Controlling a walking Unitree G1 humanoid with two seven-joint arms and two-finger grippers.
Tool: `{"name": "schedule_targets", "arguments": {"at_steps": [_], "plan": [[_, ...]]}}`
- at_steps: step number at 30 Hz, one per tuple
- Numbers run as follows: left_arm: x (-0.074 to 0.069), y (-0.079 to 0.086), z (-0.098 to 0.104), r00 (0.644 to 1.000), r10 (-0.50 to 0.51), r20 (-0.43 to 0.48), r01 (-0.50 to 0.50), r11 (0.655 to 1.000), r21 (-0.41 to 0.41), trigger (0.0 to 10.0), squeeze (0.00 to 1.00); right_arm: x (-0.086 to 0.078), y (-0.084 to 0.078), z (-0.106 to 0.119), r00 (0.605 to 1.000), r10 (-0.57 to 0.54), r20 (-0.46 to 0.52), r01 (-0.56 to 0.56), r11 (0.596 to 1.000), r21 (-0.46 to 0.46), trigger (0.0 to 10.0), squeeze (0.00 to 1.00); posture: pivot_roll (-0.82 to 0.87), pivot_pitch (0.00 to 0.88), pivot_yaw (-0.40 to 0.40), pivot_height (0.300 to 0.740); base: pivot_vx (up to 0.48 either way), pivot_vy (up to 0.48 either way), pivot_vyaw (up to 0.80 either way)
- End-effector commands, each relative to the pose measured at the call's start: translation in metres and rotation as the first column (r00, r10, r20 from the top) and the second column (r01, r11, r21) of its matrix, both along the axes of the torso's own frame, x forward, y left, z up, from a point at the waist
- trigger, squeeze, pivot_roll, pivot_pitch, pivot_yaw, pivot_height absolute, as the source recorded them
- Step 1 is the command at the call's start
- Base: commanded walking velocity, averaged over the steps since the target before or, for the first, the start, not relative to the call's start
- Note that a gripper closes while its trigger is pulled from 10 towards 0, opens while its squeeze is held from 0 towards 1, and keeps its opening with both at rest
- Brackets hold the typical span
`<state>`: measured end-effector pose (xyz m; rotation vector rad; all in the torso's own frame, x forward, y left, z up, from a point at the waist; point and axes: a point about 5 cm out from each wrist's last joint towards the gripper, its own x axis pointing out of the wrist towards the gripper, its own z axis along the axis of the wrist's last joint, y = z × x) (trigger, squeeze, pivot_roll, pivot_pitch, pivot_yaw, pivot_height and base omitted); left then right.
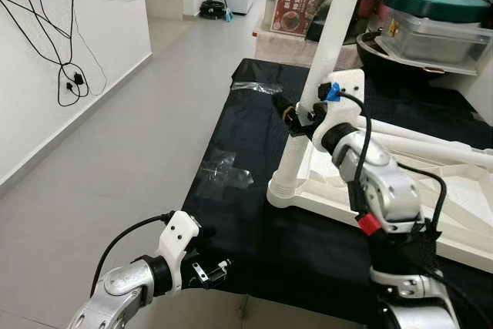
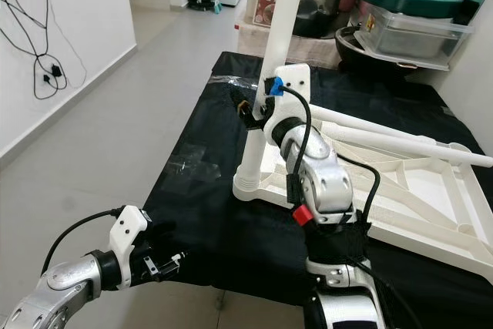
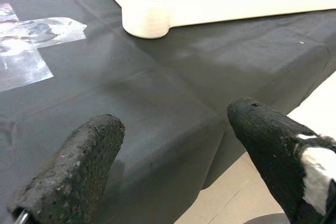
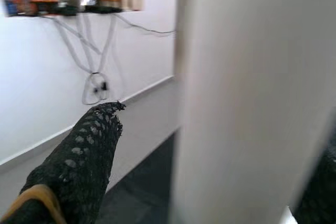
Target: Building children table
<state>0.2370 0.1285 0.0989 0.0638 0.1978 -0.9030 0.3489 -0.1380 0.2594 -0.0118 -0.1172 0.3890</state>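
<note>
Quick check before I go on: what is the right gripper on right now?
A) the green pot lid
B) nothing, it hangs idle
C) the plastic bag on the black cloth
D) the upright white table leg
D: the right gripper has its black fingers on either side of the upright white table leg, which stands in the corner socket of the upturned tabletop.

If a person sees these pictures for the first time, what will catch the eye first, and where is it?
First comes the tall white table leg, standing upright in the corner socket of the upturned white tabletop on the black cloth. The right gripper is closed around that leg, low on it. The left gripper hangs open at the cloth's near edge, holding nothing.
</note>
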Motion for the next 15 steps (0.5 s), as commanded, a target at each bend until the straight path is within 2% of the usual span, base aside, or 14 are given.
{"name": "schedule_targets", "arguments": {"at_steps": [1, 8, 15], "plan": [[-0.001, -0.001, -0.004, 1.000, -0.009, -0.012, 0.009, 1.000, 0.007, 10.0, 0.00, 0.002, 0.002, 0.002, 0.998, 0.060, 0.005, -0.060, 0.998, -0.028, 10.0, 0.00, 0.02, 0.000, -0.095, 0.740, 0.000, 0.000, 0.00], [0.000, -0.002, -0.004, 1.000, -0.008, -0.011, 0.008, 1.000, 0.006, 10.0, 0.00, 0.005, 0.001, 0.010, 0.988, 0.151, 0.034, -0.148, 0.986, -0.080, 10.0, 0.00, 0.02, 0.000, -0.097, 0.740, 0.000, 0.000, 0.00], [-0.001, -0.001, -0.005, 1.000, -0.001, -0.012, 0.001, 1.000, 0.006, 10.0, 0.00, 0.015, -0.007, 0.008, 0.987, 0.155, 0.028, -0.151, 0.981, -0.124, 10.0, 0.00, 0.03, 0.000, -0.108, 0.740, 0.000, 0.000, 0.00]]}}
